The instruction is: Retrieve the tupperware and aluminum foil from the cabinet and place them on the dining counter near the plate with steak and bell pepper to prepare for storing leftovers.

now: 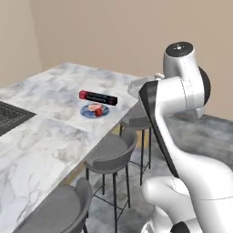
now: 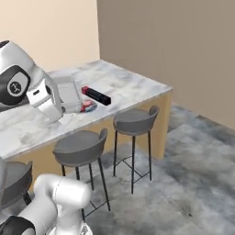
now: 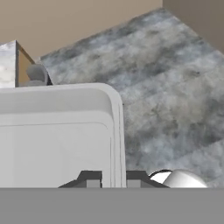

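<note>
1. tupperware [image 3: 57, 135] held up in the air by the gripper [image 3: 113, 177], jaws pinching its rim at one long edge; in the right base view it hangs over the near edge of the surface [image 2: 133, 85], just beside the plate [image 1: 94, 110].
2. judged light, stiff, thin-walled plastic; smooth so likely slippery. an edge pinch lets it tilt, so set it down flat.
3. aluminum foil [image 1: 98, 97] lies on the surface just behind the plate; rigid light box, best grasped across its narrow width mid-length.
4. writing on the foil box too small to read; no label visible on the tupperware.
</note>
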Robot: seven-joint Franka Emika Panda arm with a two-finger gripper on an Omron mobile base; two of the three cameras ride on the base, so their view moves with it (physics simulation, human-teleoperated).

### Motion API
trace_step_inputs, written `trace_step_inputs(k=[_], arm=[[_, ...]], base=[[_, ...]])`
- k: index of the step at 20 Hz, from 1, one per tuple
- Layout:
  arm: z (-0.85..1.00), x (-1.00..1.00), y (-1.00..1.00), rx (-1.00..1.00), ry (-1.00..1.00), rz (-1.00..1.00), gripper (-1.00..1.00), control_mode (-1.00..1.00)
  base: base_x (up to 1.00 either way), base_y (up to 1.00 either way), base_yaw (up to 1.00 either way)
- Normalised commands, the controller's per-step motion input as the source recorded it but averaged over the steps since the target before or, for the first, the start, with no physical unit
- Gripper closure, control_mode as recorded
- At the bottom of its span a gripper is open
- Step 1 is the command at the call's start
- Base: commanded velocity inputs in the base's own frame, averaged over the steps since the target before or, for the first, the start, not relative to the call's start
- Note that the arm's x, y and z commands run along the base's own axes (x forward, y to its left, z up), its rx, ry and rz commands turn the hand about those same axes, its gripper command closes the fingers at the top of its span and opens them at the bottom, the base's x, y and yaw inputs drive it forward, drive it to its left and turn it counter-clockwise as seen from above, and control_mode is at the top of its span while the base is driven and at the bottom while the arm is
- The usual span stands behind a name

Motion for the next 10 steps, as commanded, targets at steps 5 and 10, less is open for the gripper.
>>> trace_step_inputs(k=[5, 10], arm=[[0.00, 0.00, 0.00, 0.00, 0.00, 0.00, 1.00, 1.00], [0.00, 0.00, 0.00, 0.00, 0.00, 0.00, 1.00, 1.00]], base=[[0.87, -0.36, 0.50], [0.69, -0.06, 0.55]])
